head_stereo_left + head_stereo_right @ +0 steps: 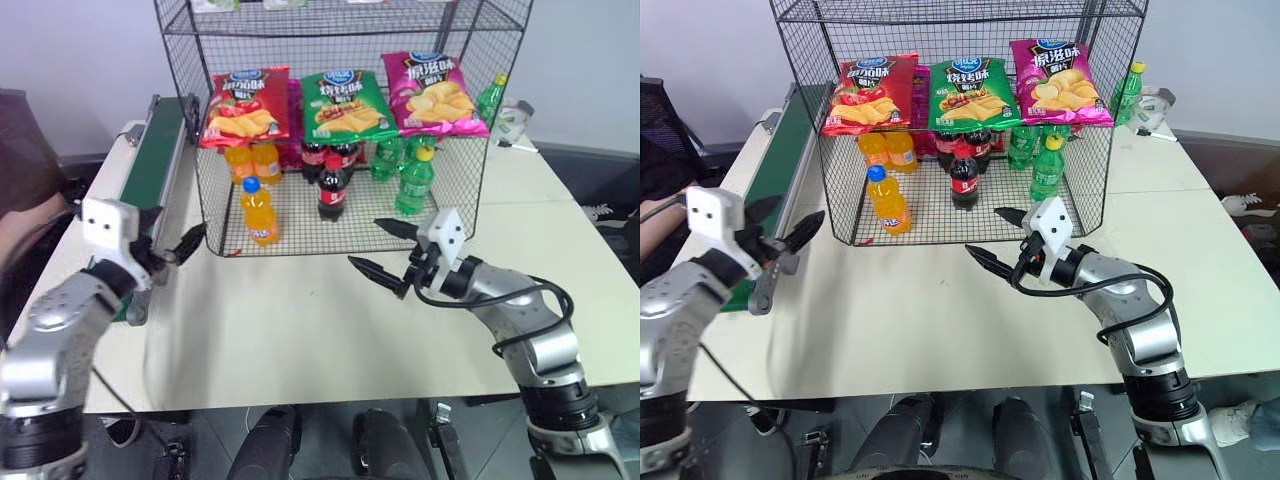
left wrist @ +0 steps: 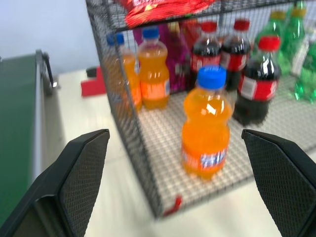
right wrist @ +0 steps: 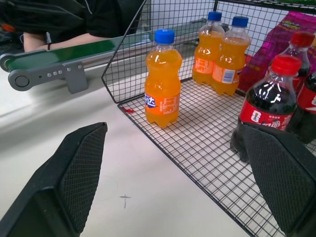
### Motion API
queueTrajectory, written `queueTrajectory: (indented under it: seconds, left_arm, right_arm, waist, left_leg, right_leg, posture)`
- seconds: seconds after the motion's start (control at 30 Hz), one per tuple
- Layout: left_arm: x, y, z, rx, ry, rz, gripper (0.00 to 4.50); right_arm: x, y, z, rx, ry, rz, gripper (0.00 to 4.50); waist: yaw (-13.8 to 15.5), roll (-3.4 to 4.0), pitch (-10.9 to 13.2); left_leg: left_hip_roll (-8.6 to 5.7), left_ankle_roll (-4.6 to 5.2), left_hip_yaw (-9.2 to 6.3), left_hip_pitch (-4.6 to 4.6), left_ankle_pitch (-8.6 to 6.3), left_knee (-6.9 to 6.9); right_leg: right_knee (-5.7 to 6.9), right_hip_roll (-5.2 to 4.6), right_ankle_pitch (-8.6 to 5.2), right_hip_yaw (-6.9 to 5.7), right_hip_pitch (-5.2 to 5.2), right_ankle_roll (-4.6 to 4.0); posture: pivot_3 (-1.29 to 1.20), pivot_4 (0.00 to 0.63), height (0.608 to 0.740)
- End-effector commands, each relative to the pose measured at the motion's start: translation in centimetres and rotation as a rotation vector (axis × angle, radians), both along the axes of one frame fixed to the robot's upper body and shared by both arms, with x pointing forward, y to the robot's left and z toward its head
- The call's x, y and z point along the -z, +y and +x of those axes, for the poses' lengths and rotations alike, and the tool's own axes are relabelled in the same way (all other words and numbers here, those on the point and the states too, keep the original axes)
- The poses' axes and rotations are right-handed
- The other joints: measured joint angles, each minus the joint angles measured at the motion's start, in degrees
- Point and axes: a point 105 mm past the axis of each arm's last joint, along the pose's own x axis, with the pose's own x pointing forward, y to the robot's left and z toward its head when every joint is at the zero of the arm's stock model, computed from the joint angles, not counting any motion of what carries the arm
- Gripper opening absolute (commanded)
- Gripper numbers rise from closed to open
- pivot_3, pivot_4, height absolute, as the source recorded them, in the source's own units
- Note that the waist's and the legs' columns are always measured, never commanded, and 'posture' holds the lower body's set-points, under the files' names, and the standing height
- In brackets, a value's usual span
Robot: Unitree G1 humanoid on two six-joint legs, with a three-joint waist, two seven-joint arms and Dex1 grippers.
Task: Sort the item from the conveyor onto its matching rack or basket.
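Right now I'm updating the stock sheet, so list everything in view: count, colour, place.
Orange soda bottle: one, orange with blue cap, upright at the front left of the rack floor.
Other orange soda bottles: two, behind it at the back left.
Cola bottles: three, dark with red caps, mid rack floor.
Green soda bottles: several, right side of the rack; exact count unclear.
Crisp bags: three, red, green and pink, lying on the rack's shelf above the bottles.
Rack: one, black wire mesh, on the table.
Conveyor: one, dark green belt with grey rails, left of the rack.
Table: one, cream.
Person's arm: one, behind the conveyor.
Left gripper: open, holding nothing.
Right gripper: open, holding nothing.
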Motion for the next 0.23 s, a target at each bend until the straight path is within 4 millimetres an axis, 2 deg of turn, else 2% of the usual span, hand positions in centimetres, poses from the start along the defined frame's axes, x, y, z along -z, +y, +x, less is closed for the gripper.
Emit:
queueTrajectory:
  seconds: [0.03, 0.23]
  left_arm:
    - [-0.63, -0.22, -0.98, 0.046, 0.009, 0.007, 4.49]
    - [0.21, -0.54, -1.4, 0.069, 0.048, 0.011, 4.49]
  right_arm:
    - [-1.41, -0.34, 0.17, -0.006, -0.057, 0.003, 4.5]
    - [-1.45, -0.58, 0.21, -0.003, -0.059, -0.003, 4.5]
  waist:
    - [0.13, 0.0, 0.0]
    - [0.05, 0.0, 0.0]
  left_leg:
    - [0.0, 0.0, 0.0, 0.0, 0.0, -0.01]
    - [0.01, 0.0, 0.0, -0.01, 0.0, -0.02]
  right_leg:
    - [-0.01, 0.0, -0.03, 0.01, 0.01, -0.05]
    - [-0.02, -0.01, -0.03, 0.03, 0.0, -0.05]
  posture:
    - [0.0, 0.15, 0.74]
    - [0.0, 0.15, 0.74]
